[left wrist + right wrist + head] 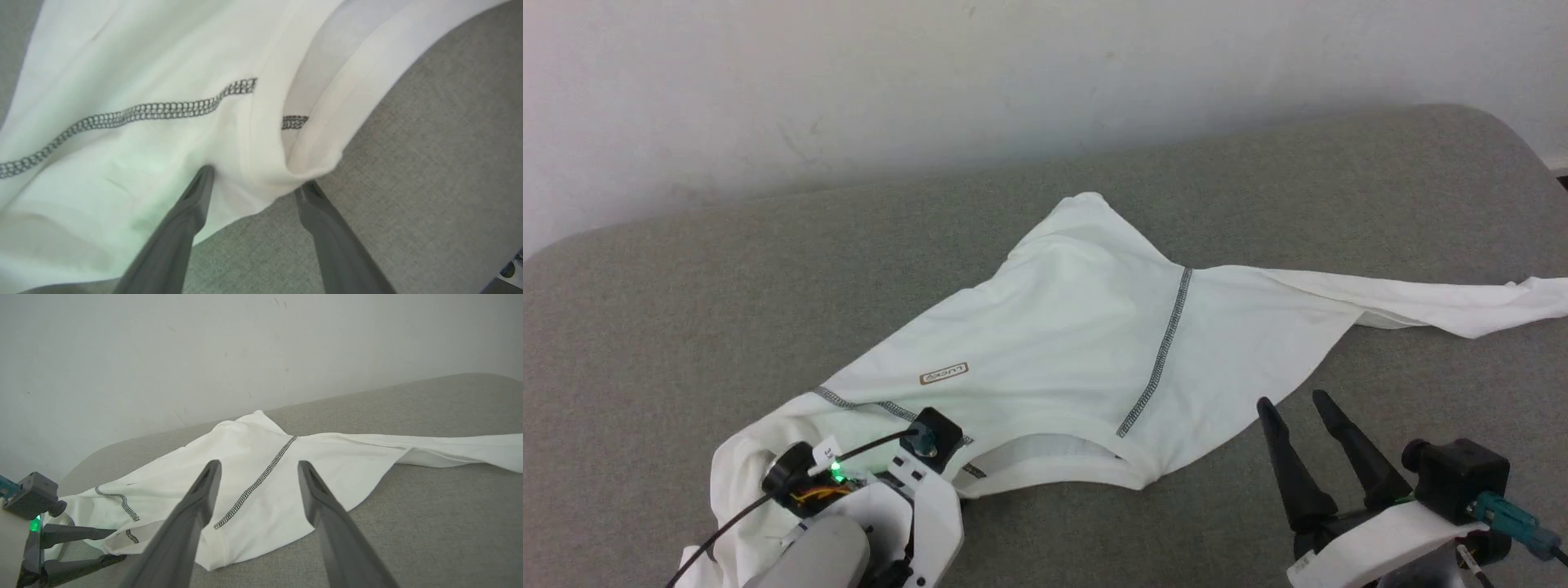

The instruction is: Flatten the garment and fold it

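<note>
Rumpled white shirt [1062, 327], grey seams [1164, 351]. Its collar [265, 134] sits loose between the left gripper [256, 177]'s wide-spread fingers [179, 220]; the right gripper [1292, 402] gapes empty off to the collar's right.

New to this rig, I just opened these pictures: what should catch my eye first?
A white long-sleeved shirt with grey stitched seams lies crumpled across the grey padded surface, one sleeve trailing right. The left gripper stands open astride the collar at the near left, while the right gripper hovers open off the shirt's near right edge.
</note>
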Controlling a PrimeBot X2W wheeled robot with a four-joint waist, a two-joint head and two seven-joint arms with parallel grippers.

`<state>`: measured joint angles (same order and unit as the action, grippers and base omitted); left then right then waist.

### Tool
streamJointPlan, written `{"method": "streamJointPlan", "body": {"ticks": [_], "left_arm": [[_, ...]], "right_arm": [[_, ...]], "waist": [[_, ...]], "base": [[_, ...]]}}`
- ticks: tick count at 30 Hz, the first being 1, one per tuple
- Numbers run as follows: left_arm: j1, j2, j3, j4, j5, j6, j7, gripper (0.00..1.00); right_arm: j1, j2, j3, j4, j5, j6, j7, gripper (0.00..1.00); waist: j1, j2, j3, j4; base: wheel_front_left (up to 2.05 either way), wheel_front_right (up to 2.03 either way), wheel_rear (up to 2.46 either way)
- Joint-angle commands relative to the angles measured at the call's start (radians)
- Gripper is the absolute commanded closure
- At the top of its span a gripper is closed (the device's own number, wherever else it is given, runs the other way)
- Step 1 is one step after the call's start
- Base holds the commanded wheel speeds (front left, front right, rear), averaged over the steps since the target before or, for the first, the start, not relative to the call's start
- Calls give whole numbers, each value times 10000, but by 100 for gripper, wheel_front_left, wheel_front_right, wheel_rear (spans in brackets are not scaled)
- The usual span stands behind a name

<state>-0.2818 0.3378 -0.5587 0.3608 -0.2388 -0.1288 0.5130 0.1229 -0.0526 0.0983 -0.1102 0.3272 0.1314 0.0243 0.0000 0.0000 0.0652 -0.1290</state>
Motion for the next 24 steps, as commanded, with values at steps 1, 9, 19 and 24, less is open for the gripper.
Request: {"method": "streamJointPlan", "body": {"ticks": [1, 9, 19, 24], "left_arm": [[-113, 117, -65, 256, 196, 36, -68, 0], [-306, -289, 59, 1472, -219, 126, -279, 100], [24, -769, 984, 696, -963, 976, -2080, 100], [103, -873, 1037, 74, -1076, 1061, -2419, 100]], "right_arm": [[-132, 24, 0, 36, 102, -7, -51, 0], [-415, -29, 36, 532, 54, -7, 545, 0], [-2321, -1368, 1664, 3363, 824, -7, 3067, 0], [-3536, -1832, 2906, 4690, 850, -7, 3458, 0]], "waist": [[0, 0, 93, -91], [0, 0, 211, -84], [0, 0, 254, 602], [0, 0, 410, 1000]], "base": [[0, 0, 0], [0, 0, 0], [0, 0, 0], [0, 0, 0]]}}
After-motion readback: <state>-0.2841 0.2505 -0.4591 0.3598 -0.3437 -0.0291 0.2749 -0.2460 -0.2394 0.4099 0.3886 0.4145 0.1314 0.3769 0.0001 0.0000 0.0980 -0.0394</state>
